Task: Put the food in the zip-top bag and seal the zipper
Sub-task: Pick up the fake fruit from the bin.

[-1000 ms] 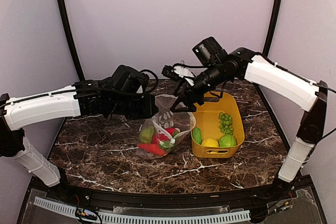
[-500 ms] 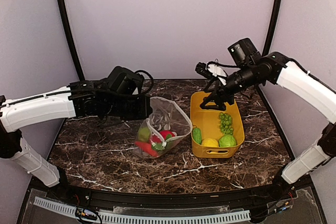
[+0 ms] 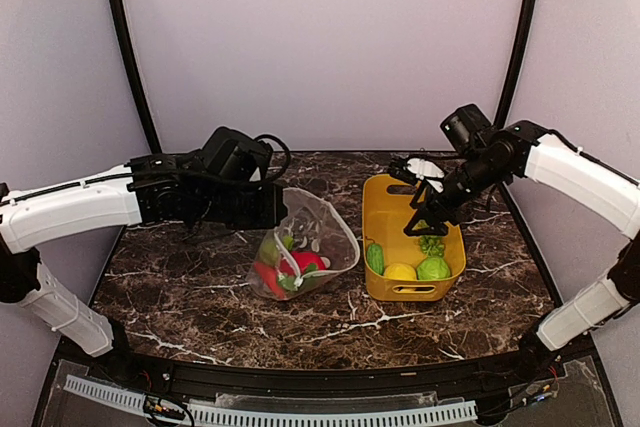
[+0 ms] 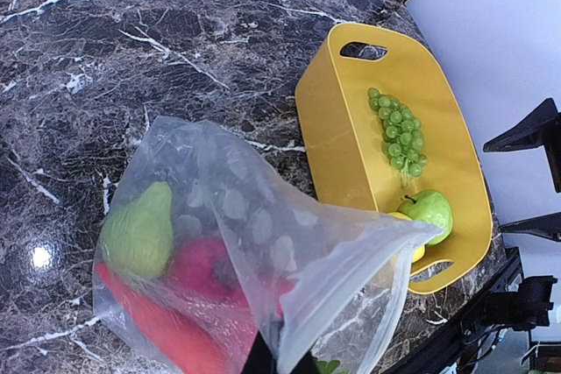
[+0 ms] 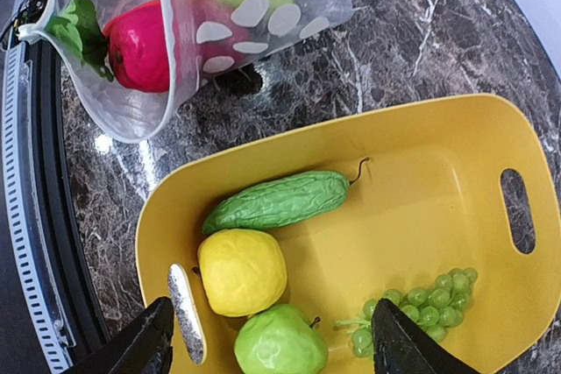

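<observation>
Above the yellow bin point(image 3: 388, 219): the right gripper point(image 3: 424, 217) is hanging with its fingers spread wide and nothing between them, the bunch of green grapes point(image 3: 432, 244) lying just below its tips.

What is changing: a second ago this gripper was at the mouth of the zip-top bag point(image 3: 318, 232); it is now swinging clear of the bag and coming down over the bin, its fingers drawing in slightly.

Left gripper point(image 3: 274, 209): clamped tight on the bag's rim, it is holding the mouth lifted and open toward the right arm. The bag is hanging just ahead of and below its fingertips, bottom resting on the marble tabletop point(image 3: 200, 287).

Inside the bag: a green pear point(image 4: 136, 229), red pieces point(image 4: 166, 330) and a pink-red fruit point(image 5: 140, 45) with green leaves are sitting at the bottom.

Under the right gripper: the green apple point(image 5: 280, 343) is lying beneath the gap between its fingers, the lemon point(image 5: 241, 271) just beside it, the bumpy green gourd point(image 5: 276, 201) beyond.

Meaning for the task: one delivery appears done and another pickup is beginning. Four pieces are waiting, and the zipper point(image 5: 165, 41) is standing unsealed.
</observation>
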You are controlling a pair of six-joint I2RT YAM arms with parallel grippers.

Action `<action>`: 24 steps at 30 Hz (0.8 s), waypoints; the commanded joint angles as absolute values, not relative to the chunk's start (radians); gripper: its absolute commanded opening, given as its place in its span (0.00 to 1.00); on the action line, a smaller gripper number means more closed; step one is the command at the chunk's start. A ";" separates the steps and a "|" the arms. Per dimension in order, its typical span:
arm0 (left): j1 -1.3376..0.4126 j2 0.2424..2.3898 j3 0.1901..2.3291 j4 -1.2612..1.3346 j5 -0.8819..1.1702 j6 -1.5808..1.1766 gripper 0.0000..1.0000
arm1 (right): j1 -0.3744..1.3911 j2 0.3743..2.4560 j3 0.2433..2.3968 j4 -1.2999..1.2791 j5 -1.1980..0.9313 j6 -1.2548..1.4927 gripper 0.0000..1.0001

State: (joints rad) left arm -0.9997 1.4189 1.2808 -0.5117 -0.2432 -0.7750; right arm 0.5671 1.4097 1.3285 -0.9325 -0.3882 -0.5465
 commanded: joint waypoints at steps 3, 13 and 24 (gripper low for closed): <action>-0.996 1.384 1.261 -0.511 -0.235 -0.747 0.01 | 0.558 1.460 1.296 -0.983 -0.372 -0.590 0.72; -0.996 1.353 1.227 -0.495 -0.253 -0.752 0.01 | 0.557 1.589 1.269 -0.977 -0.323 -0.618 0.72; -0.996 1.345 1.221 -0.502 -0.270 -0.742 0.01 | 0.560 1.638 1.232 -0.964 -0.388 -0.616 0.74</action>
State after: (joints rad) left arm -0.9997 1.3853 1.2392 -0.5034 -0.2481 -0.7609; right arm 0.5629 1.6180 1.2514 -0.9707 -0.3561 -0.6090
